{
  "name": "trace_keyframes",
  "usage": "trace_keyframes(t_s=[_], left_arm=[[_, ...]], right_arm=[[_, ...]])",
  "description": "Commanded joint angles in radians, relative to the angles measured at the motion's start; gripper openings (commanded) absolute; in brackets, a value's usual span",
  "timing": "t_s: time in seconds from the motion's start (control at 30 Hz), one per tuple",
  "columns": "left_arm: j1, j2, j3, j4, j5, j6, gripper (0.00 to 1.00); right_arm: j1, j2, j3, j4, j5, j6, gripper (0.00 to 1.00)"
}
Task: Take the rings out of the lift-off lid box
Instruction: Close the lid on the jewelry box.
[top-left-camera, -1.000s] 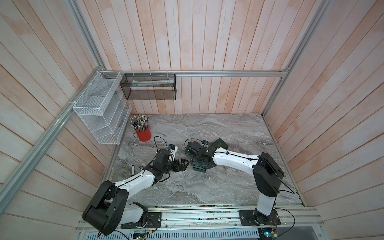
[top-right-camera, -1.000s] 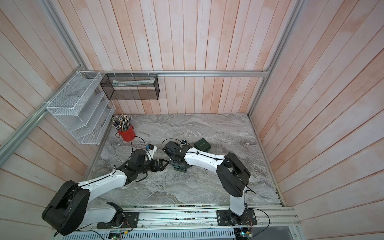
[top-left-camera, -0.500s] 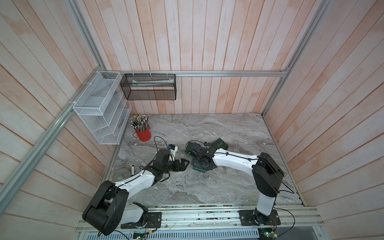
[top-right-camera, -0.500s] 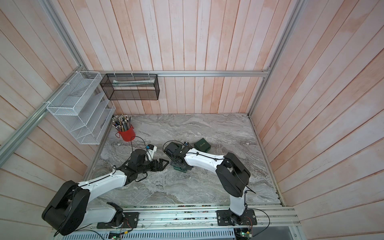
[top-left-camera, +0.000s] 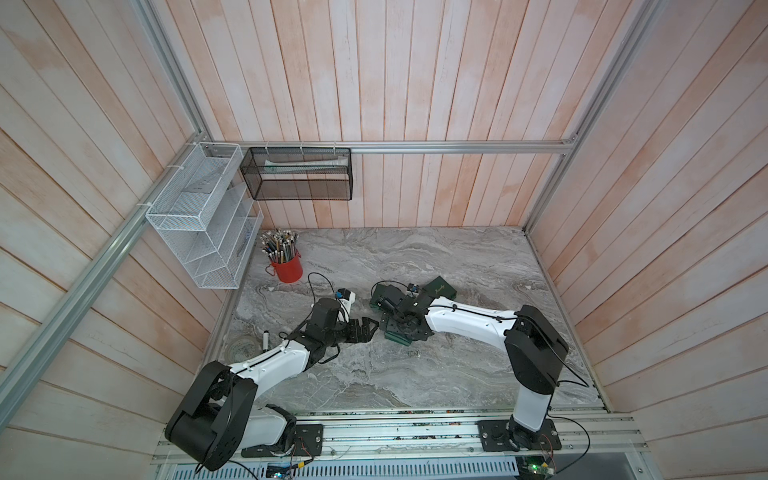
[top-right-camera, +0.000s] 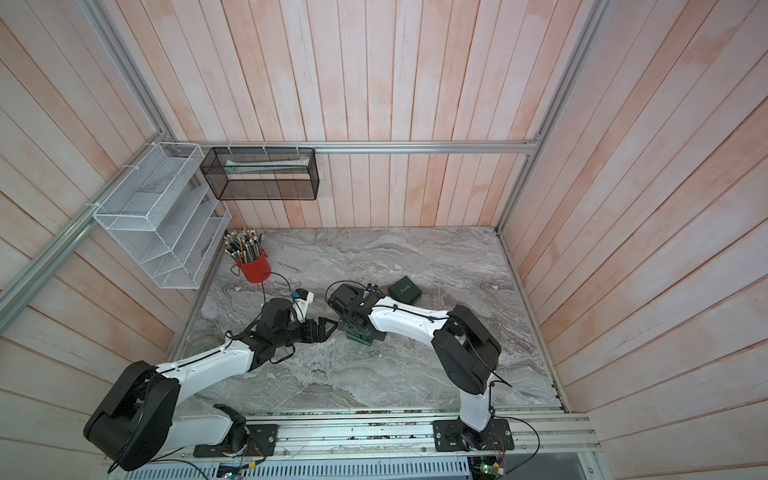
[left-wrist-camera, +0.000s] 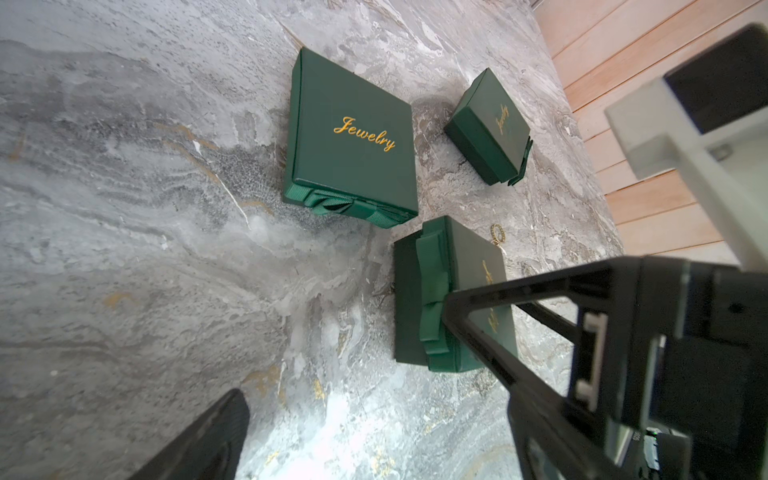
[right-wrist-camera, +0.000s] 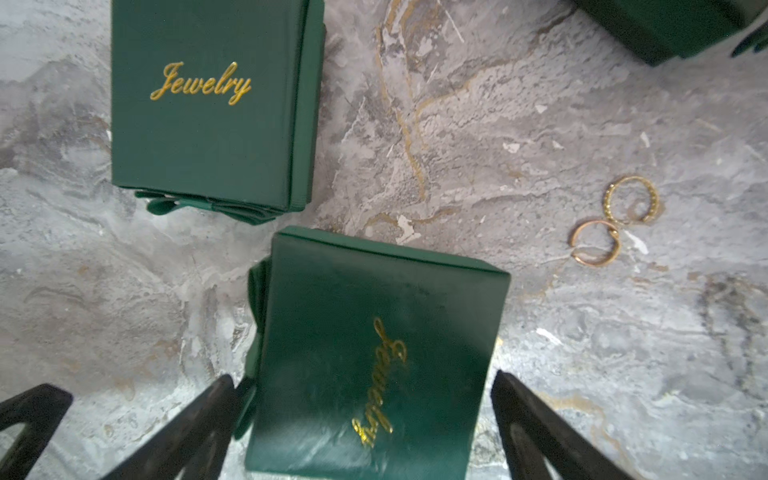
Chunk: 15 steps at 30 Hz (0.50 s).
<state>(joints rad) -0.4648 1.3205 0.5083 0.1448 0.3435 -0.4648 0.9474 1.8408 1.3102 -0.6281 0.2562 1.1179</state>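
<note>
Two thin gold-coloured metal rings (right-wrist-camera: 613, 227) are lying flat on the grey veined marble tabletop (right-wrist-camera: 457, 124). They are touching each other, outside every box, and sitting just beside a small square dark green cardboard box (right-wrist-camera: 374, 324) with gold "Jewelry" script. That box is sitting closed, lid on, between the fingers of the right gripper (right-wrist-camera: 363, 377). Its jaws are standing spread on either side of the box, with a sliver of marble showing at one finger. A similar-sized dark green gift box (right-wrist-camera: 208, 137) with a ribbon bow is lying near, also closed, and a third small green box (left-wrist-camera: 486, 129) is resting further off. The left gripper (top-left-camera: 371, 328) is pointing towards the right one in both top views, its jaws gaping wide and gripping nothing
</note>
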Motion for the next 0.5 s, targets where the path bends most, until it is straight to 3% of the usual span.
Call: trace_keyframes(t_s=[0.0,0.23,0.47], left_arm=[[0.004,0.009,-0.01,0.025,0.018,0.004,0.98],[0.003,0.036,-0.004,0.072,0.054,0.003,0.98],[-0.039,0.115,0.055,0.114,0.113,0.02,0.89]], right_arm=[[-0.007,-0.072,-0.038,0.041,0.002,0.008,0.98],[-0.023,-0.173,-0.142,0.096,0.014,0.006,0.98],[-0.082,-0.372,-0.39,0.317,-0.047,-0.046,0.98]])
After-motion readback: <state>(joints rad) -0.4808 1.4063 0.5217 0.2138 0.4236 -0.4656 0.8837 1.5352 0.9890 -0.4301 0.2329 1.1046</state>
